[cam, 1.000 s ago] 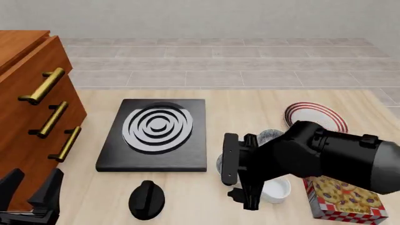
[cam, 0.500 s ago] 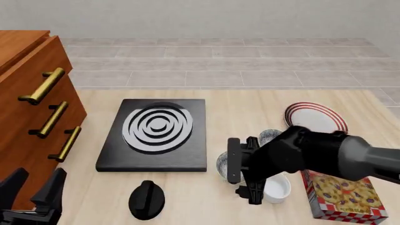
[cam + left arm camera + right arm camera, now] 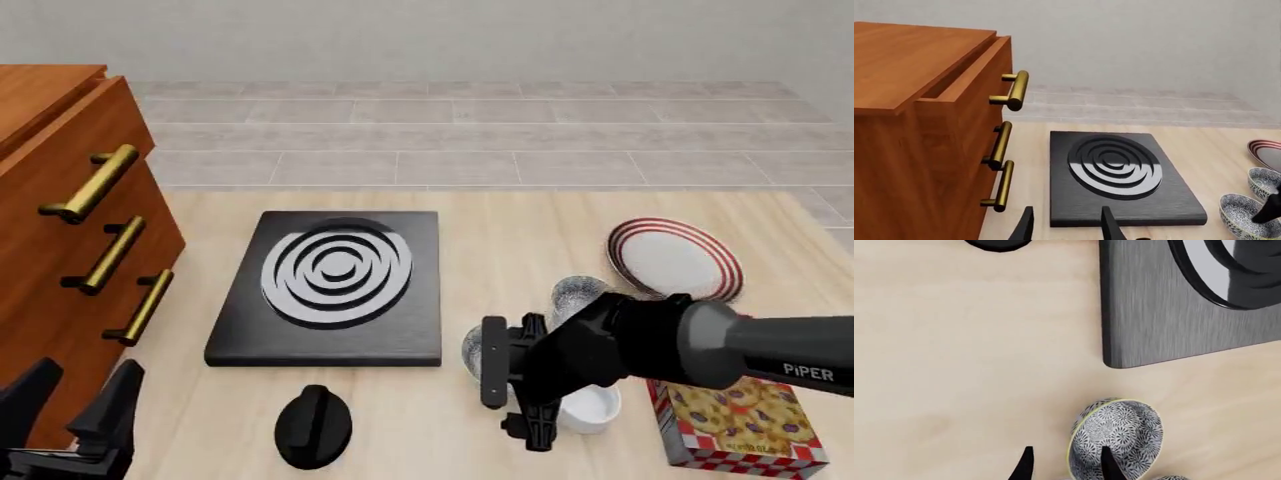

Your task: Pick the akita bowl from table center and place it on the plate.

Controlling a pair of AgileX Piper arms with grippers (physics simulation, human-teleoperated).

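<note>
Right claw over the akita bowl, fingers spread, nothing gripped.

The akita bowl sits upright, mouth up, on the table just off the near right corner of the black burner slab; round, no long axis. One claw finger crosses its rim. A look-alike bowl lies beyond it, toward the plate. A white ramekin and patterned box crowd the right arm. Left claw open, well left, near the wooden drawer unit.
</note>
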